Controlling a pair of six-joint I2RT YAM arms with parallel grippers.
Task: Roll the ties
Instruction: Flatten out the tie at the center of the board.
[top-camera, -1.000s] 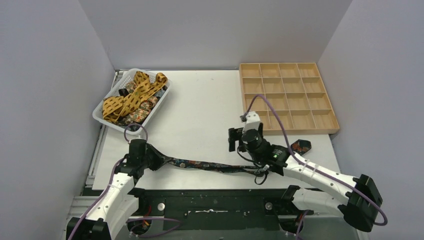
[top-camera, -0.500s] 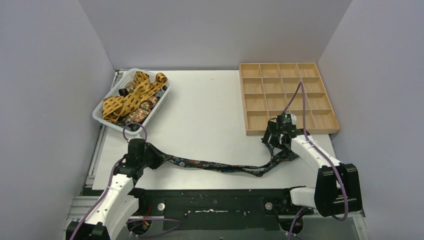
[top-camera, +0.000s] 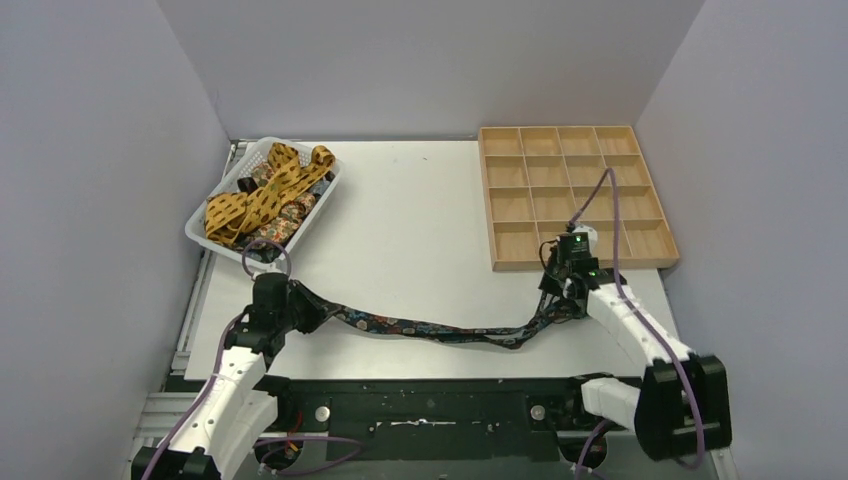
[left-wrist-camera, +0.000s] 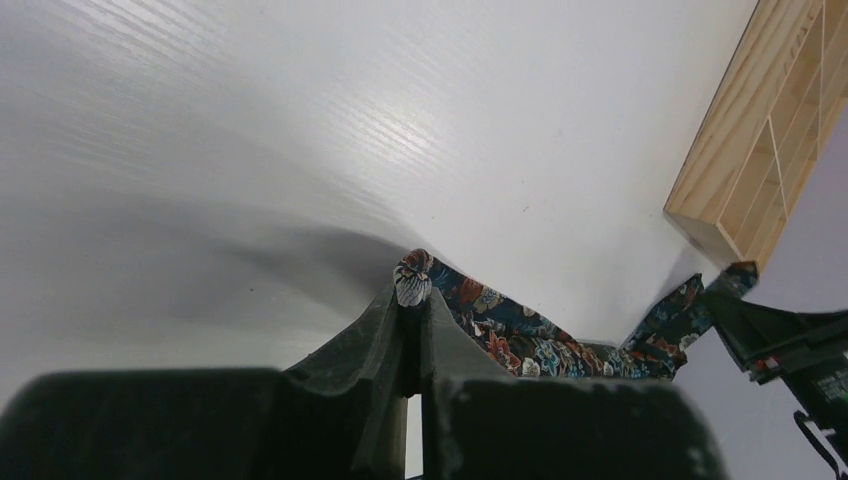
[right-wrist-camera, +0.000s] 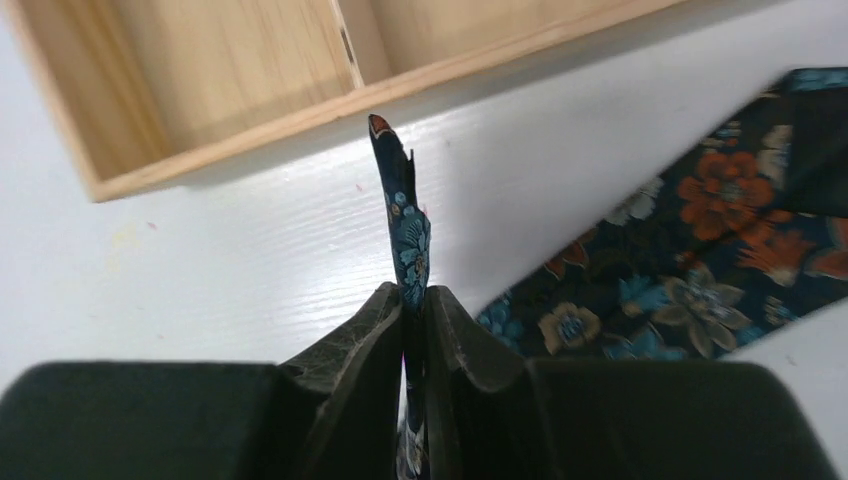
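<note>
Top external view: the dark floral tie (top-camera: 440, 330) runs left to right across the near part of the white surface (top-camera: 410, 220), sagging mid-length. The left tool (left-wrist-camera: 412, 300) is pressed together on one end. The right tool (right-wrist-camera: 413, 300) pinches an upright fold just before the wooden tray (right-wrist-camera: 200, 90). From above, the arms hide both grips, and the tie's broad part is cut off in the right wrist view.

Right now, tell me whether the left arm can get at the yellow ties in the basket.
Probably not yet. The left gripper is shut on one end of the dark floral tie, so it would have to let go first. The basket of yellow ties sits just beyond it, nothing between.
</note>
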